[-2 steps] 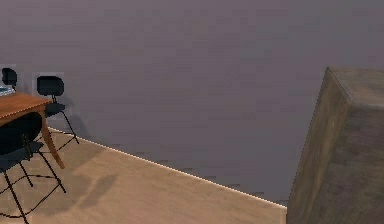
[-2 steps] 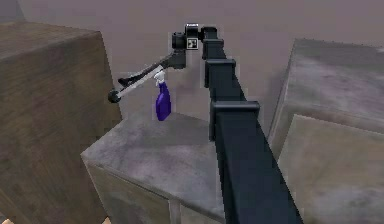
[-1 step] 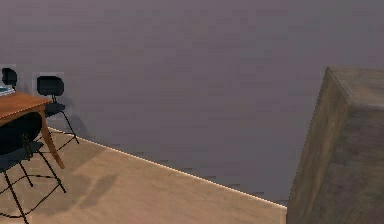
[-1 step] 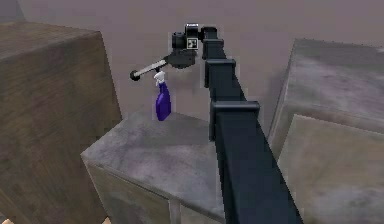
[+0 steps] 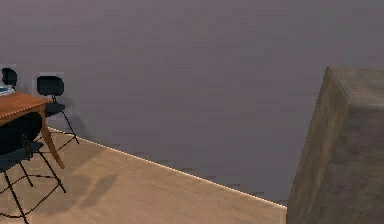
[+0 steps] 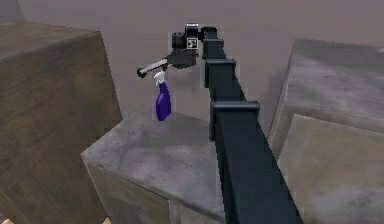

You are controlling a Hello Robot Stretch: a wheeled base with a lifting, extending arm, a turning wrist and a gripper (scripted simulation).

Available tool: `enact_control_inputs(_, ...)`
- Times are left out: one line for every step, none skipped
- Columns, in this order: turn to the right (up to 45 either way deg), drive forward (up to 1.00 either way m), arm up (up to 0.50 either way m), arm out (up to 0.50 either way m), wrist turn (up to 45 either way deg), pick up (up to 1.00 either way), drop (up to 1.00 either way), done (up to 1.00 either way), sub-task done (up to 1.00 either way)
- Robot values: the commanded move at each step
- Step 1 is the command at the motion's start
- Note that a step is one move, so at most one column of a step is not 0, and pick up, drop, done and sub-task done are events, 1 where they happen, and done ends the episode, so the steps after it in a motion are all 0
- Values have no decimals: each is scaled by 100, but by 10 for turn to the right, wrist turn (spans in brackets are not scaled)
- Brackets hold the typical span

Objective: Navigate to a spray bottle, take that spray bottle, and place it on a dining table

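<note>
In the arm side view we see the arm (image 6: 235,120) stretched out, and the gripper (image 6: 150,69) holds the purple spray bottle (image 6: 163,102), which hangs from its fingers above a grey block (image 6: 150,160) (beyond that, we cannot tell the grip's state). Ahead, at the forward view's left edge, a wooden dining table (image 5: 20,105) stands among dark chairs (image 5: 50,92) near the wall (image 5: 200,80).
</note>
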Motion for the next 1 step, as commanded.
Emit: enact_control_inputs(0,0,-26,0,0,0,0,0,0)
